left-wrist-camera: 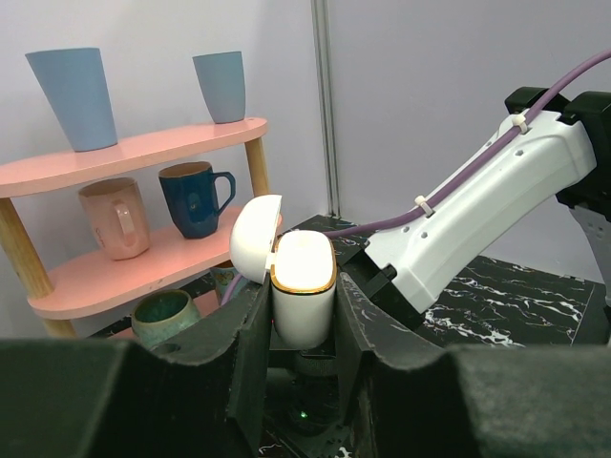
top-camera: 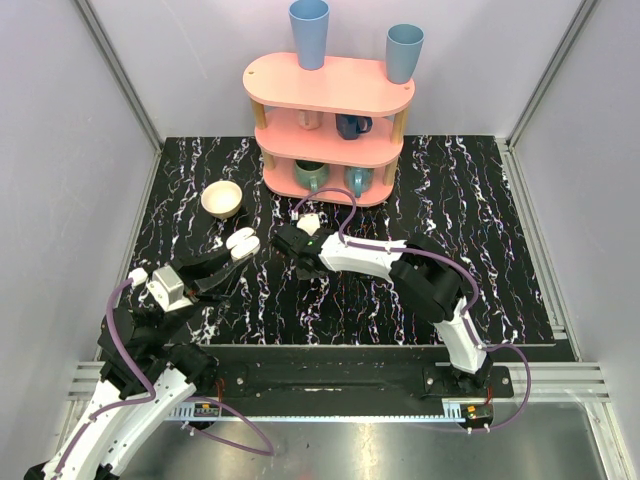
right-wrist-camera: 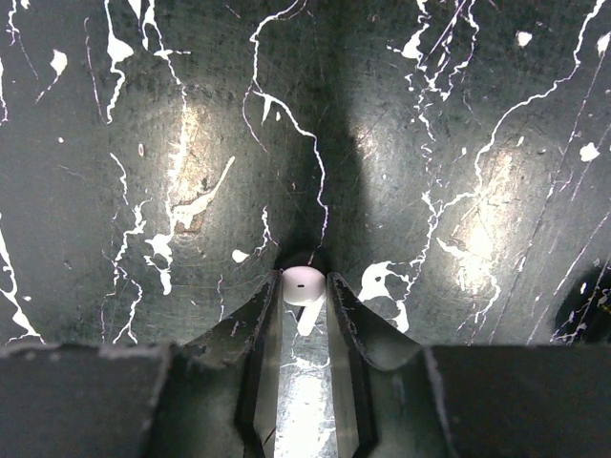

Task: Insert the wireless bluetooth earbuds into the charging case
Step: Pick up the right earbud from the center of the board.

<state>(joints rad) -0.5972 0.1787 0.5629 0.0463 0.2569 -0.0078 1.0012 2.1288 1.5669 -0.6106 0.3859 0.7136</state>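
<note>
We see the left gripper (left-wrist-camera: 302, 324) clamped on the case (left-wrist-camera: 304, 281) (lid flipped open), held up off the table (top-camera: 480, 250). The right gripper (right-wrist-camera: 304, 282) pinches an earbud (right-wrist-camera: 302, 285) between its fingertips, close to the table.

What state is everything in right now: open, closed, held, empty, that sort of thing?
charging case: lid open, held upright.
left gripper: shut on the charging case.
earbud: on the table, gripped.
right gripper: shut on the earbud.
bowl: upright, looks empty.
</note>
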